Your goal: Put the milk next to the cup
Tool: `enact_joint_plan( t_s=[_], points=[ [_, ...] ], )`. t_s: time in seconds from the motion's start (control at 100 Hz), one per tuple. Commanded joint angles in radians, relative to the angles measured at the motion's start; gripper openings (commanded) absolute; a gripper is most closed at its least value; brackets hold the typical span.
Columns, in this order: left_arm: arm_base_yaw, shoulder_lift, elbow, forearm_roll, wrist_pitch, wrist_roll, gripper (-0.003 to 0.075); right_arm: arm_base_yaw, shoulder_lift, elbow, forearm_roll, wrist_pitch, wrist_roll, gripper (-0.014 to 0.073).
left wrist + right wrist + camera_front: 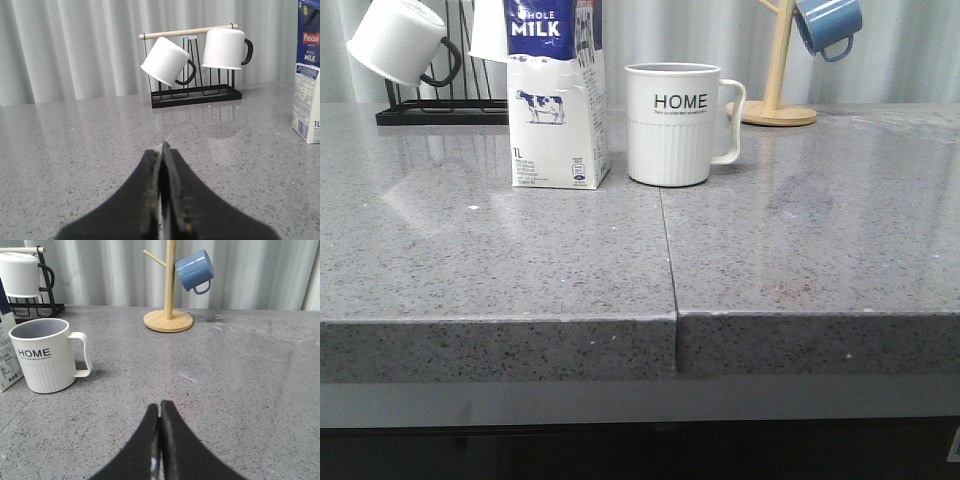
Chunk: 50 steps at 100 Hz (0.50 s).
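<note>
Left claw (pixel 162 165) pressed together, gripping nothing, hovering over the grey counter (pixel 520 270); right claw (pixel 159 425) likewise pressed together and gripping nothing; beyond, milk (pixel 556 95) standing upright just beside the cup (pixel 672 124), on its left in the front view, handle pointing right; small mugs (pixel 167 61) hanging on a black rack (pixel 197 95) behind; blue mug (pixel 195 271) on a wooden tree (pixel 168 315).

Upright milk (pixel 558 95) stands just beside white HOME cup (pixel 670 125).

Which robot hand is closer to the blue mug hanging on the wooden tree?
The right gripper. The blue mug hangs straight ahead of it, across open counter. The left gripper faces the black mug rack on the other side, and its view doesn't show the blue mug.
</note>
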Motion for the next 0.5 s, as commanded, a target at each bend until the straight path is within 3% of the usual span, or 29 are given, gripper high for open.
enact_joint_plan(
  t_s=[0.0, 0.24, 0.49],
  points=[
    [0.003, -0.032, 0.051, -0.004, -0.070, -0.009, -0.0021, -0.004, 0.002, -0.027, -0.023, -0.082, -0.011, -0.0120],
    [0.003, -0.032, 0.051, -0.004, -0.070, -0.009, -0.0021, -0.008, -0.147, 0.018, -0.035, -0.054, -0.033, -0.0120],
    [0.003, -0.032, 0.051, -0.004, -0.070, -0.009, -0.0020, -0.045, -0.358, 0.135, 0.051, -0.044, -0.146, -0.0120]
  ],
)
